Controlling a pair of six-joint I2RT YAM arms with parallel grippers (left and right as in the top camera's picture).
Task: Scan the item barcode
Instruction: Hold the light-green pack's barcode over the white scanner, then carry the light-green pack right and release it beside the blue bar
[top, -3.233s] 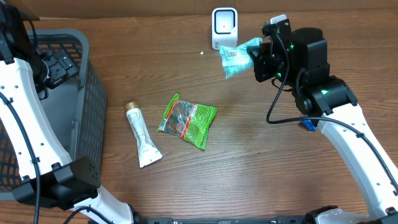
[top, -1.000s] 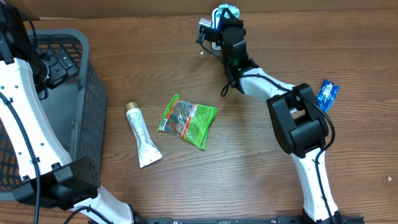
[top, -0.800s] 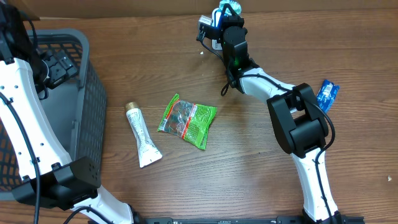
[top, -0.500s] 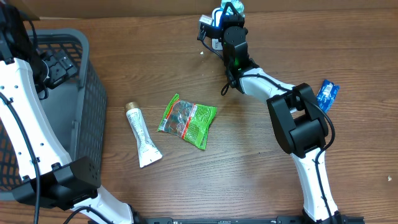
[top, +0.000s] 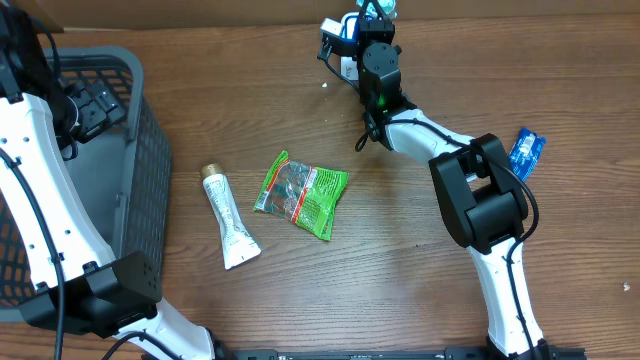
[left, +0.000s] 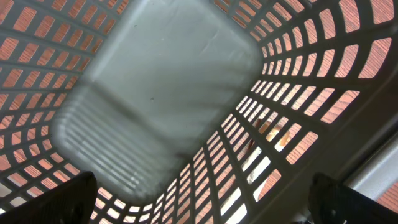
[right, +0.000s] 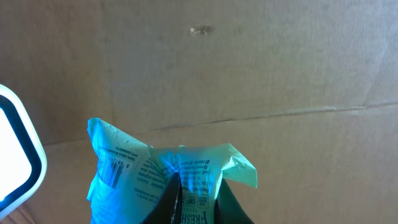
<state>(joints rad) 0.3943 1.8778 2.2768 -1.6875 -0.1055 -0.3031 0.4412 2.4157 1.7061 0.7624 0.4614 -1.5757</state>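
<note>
Wooden table (top: 400, 270), right hand (right: 194, 202) pinching teal packet (right: 134, 165), white scanner (right: 12, 155) beside

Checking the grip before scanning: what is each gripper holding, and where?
The right gripper pinches the teal packet by its crumpled lower edge; the left gripper is open, holding nothing.

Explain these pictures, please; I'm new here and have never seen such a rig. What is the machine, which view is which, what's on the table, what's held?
Two robot arms stand at a table. One picture looks down from overhead; the other two come from wrist cameras. The left gripper hangs open over a basket. The right gripper is shut on a teal packet, near the scanner. On the table lie a tube, a green packet and a blue item.
</note>
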